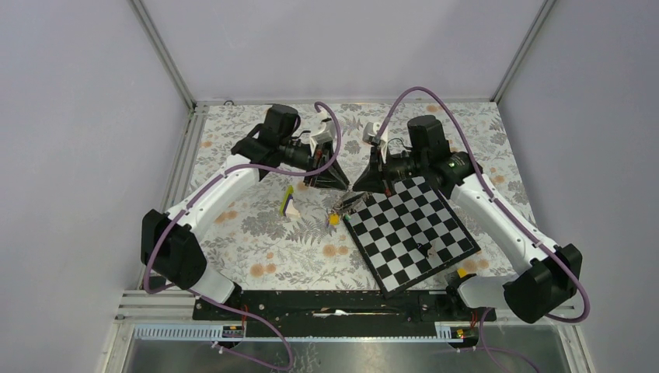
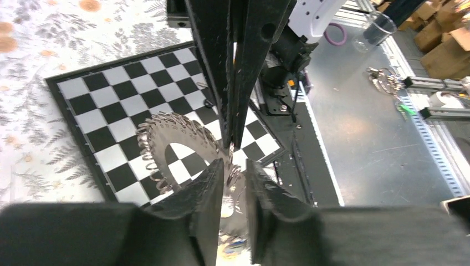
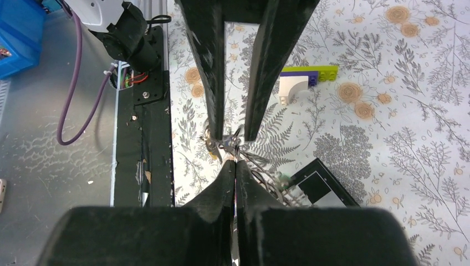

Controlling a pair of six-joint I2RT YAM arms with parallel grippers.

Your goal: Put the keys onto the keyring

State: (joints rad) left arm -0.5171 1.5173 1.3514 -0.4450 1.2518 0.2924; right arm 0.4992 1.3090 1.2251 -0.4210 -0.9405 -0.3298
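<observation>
Keyring (image 2: 166,132) sits pinched in the closed right hand (image 3: 235,166) — likely steadied for threading. Left hand (image 2: 234,178) straddles its rim, slightly parted.

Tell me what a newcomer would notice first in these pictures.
The right claw and the left claw meet nose to nose at the far left corner of the chessboard, both at the ridged grey keyring. The right is pinched shut on its rim, and the left stands slightly open astride it. Next comes the lime-and-white wedge on the floral cloth, left of the board.
</observation>
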